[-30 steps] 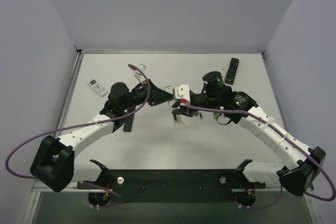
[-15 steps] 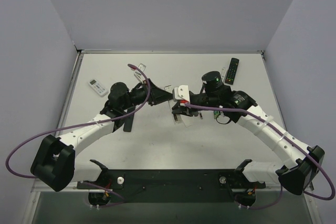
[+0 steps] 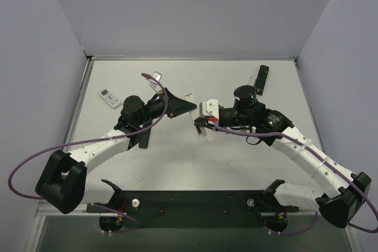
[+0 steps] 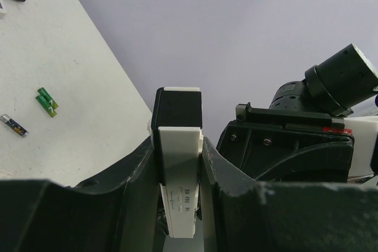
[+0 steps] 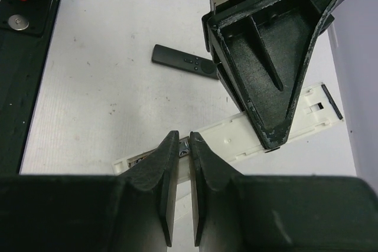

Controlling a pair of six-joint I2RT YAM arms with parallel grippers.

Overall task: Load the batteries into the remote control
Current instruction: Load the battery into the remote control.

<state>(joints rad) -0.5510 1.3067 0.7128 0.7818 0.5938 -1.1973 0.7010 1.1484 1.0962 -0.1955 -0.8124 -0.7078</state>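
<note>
My left gripper (image 4: 179, 146) is shut on a white remote control (image 4: 177, 163), held off the table by its long sides. In the right wrist view that remote control (image 5: 289, 122) lies across the frame with its back open. A dark battery with a metal end (image 5: 185, 148) lies in the open compartment. My right gripper (image 5: 183, 137) stands right over that end, its jaws drawn together to a thin slit with nothing gripped between them. From above, the left gripper (image 3: 186, 105) and the right gripper (image 3: 201, 124) meet at mid table. Two green batteries (image 4: 46, 100) and a dark one (image 4: 13, 125) lie loose on the table.
A black remote (image 3: 260, 79) lies at the back right with a white one beside it. A small white remote (image 3: 110, 98) sits at the left, and another white one (image 3: 156, 77) at the back. A slim black remote (image 5: 184, 63) lies near the left arm.
My right gripper's jaws have closed to a slit over the compartment. Both wrists have shifted a little, with the remote still in the left gripper.
</note>
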